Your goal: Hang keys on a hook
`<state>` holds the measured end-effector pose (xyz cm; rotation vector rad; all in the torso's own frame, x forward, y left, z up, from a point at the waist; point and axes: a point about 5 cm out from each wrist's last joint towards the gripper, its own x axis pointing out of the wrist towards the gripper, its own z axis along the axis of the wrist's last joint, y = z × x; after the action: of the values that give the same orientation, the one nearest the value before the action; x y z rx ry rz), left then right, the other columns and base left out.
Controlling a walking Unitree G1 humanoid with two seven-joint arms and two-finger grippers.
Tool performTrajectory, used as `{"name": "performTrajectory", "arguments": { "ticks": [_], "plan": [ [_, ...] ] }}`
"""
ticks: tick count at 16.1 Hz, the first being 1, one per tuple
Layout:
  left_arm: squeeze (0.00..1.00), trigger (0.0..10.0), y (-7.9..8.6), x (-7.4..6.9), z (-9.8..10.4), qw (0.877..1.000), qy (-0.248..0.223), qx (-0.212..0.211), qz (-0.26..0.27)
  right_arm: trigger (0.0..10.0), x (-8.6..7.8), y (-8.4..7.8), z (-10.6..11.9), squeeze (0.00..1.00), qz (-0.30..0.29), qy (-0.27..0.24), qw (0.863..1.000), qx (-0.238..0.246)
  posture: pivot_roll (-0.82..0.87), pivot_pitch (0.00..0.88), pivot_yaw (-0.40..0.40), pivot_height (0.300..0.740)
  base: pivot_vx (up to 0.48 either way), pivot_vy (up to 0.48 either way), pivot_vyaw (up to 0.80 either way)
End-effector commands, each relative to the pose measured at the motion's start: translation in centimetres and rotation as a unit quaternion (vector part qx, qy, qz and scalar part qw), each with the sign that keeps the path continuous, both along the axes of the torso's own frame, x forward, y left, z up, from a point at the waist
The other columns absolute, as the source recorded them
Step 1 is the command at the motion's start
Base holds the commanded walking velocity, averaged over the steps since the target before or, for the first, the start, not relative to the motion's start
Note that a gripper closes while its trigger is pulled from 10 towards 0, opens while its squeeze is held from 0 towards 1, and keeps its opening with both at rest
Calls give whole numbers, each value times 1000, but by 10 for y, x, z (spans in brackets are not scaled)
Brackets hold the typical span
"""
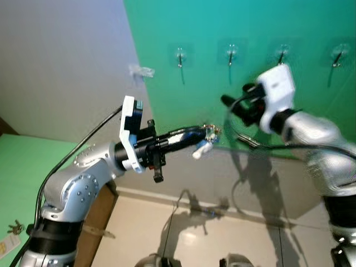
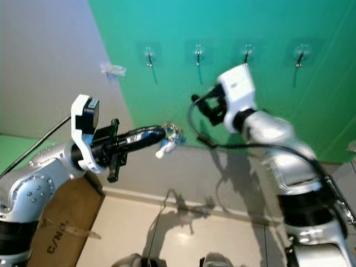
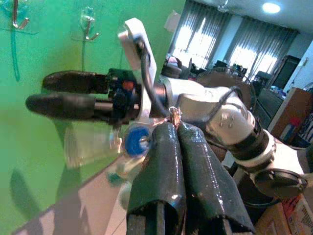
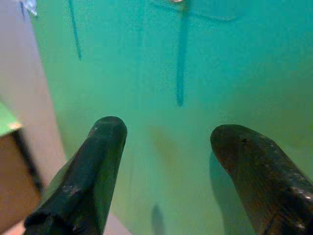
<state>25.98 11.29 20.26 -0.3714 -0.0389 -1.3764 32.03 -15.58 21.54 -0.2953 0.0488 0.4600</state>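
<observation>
My left claw (image 1: 207,132) pinches the key ring (image 1: 212,132) closed-fingered, below the second hook (image 1: 230,56). I'd raise it slowly, ring open toward that hook. Right claw (image 1: 227,101), spread and empty, is moving beneath it.

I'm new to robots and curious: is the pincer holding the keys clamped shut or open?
Shut. The left pincer has its two black fingers pressed together in the left wrist view, pinching the keys at their tips, below the row of wall hooks.

Left hand (image 2: 162,133) pinches keys (image 2: 171,136) below four wall hooks (image 2: 198,55)
</observation>
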Motion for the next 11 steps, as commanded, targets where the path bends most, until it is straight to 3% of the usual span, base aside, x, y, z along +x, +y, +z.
{"name": "performTrajectory", "arguments": {
  "ticks": [1, 2, 3, 4, 5, 7, 11],
  "plan": [
    [0, 0, 9, 4, 1, 999, -11, 15, 26, 10000, 2, -11, -8, 1000, -46, -5, 999, -14, -265, 71, 116, 720, 0, 0, 0],
    [0, 0, 9, 4, 1, 999, -11, 15, 26, 10000, 2, -11, -8, 1000, -46, -5, 999, -14, -265, 71, 116, 720, 0, 0, 0],
    [0, 0, 16, 10, -6, 996, -17, 52, 63, 10000, -6, -12, -20, 0, -26, 9, 1000, -12, -264, 72, 119, 720, 0, 0, 0],
    [0, 0, 17, 11, -8, 995, -19, 61, 73, 10000, -8, -13, -21, 0, -18, 10, 1000, -14, -263, 72, 120, 720, 0, 0, 0],
    [0, 0, 21, 13, -12, 992, -23, 79, 91, 10000, -21, -12, -30, 0, 36, 39, 999, -2, -262, 70, 121, 720, 0, 0, 0],
    [0, 0, 22, 15, -14, 992, -25, 82, 95, 10000, -37, -13, -39, 0, 88, 71, 994, -1, -263, 66, 123, 720, 0, 0, 0],
    [0, 0, 26, 28, -12, 991, -38, 77, 102, 10000, -80, -9, -68, 0, 209, 153, 966, -18, -272, 49, 128, 720, 0, 0, 0]
  ]
}}
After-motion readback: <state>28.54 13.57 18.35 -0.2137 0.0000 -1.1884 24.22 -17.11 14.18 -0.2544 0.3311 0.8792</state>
